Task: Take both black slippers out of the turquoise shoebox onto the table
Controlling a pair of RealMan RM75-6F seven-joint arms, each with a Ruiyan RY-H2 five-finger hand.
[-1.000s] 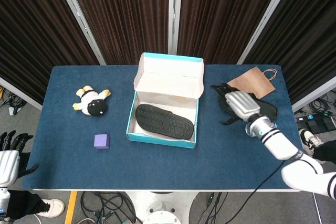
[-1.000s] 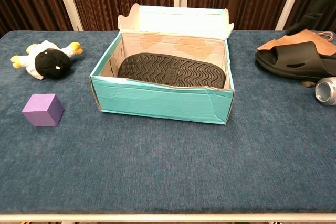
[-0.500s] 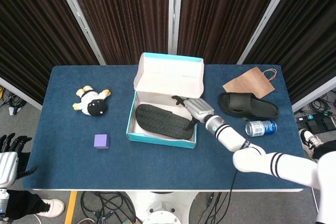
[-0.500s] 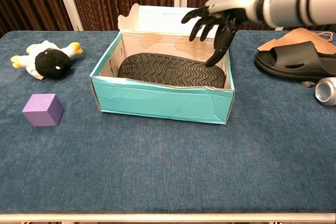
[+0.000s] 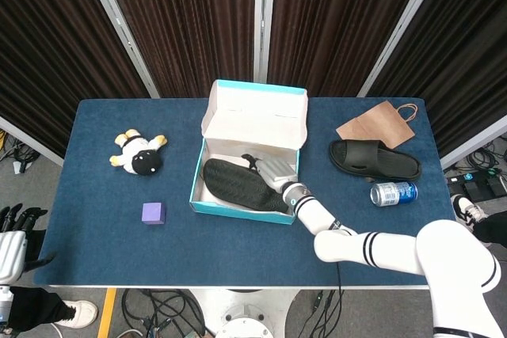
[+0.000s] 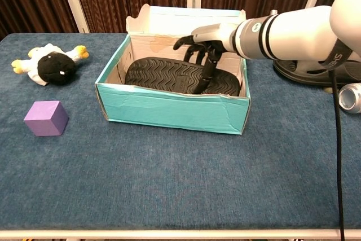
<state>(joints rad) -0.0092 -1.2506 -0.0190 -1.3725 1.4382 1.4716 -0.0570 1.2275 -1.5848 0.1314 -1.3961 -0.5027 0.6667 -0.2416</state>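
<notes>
**Second slipper: reach into the box**

One slipper (image 5: pixel 374 159) already lies on the table near its right edge, just in front of the paper bag (image 5: pixel 376 123). The other slipper (image 6: pixel 180 75) is sole-up in the shoebox (image 6: pixel 169 109), which stands at the middle of the table towards the back edge. The step in hand looks like the grasp of this one.

The right hand (image 6: pixel 200 40) is inside the box over the slipper's right half, fingers (image 6: pixel 207 71) spread and pointing down; one fingertip appears to touch the sole, and nothing is held. Next, it likely needs to close around the slipper's edge and lift it over the box wall.

The left hand (image 5: pixel 11 237) hangs off the table's front left corner; it is open and empty.
</notes>
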